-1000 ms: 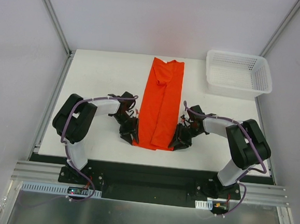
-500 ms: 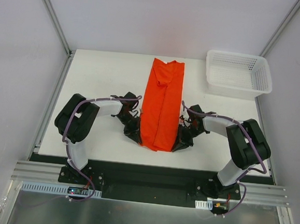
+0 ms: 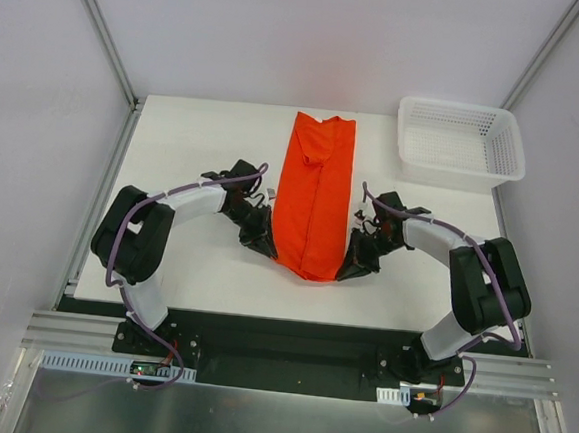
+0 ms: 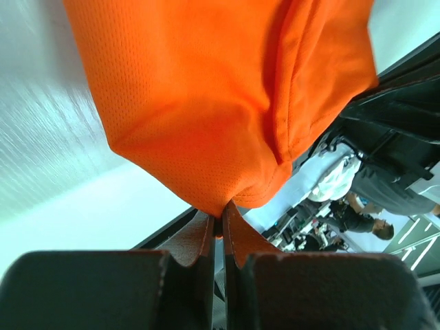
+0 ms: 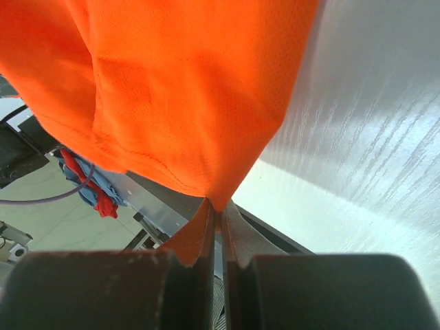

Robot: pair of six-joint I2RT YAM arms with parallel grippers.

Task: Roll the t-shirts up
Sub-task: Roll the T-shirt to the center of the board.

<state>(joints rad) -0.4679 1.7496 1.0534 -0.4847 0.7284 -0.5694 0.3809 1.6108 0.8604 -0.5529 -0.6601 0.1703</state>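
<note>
While both near corners of the plain orange-red thin-cloth t-shirt (image 3: 314, 193), folded lengthwise mid-way across the white table (image 3: 194, 149), are pinched by the left gripper (image 4: 221, 230) and right gripper (image 5: 218, 220), rolling is judged barely started; matched forward curling is needed.

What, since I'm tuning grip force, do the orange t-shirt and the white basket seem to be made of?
The t-shirt looks like thin, soft knit, matte, perhaps synthetic sports mesh: wrist views show fine pinholes and limp folds. The basket looks like rigid moulded plastic, white: even lattice walls holding a crisp shape.
</note>
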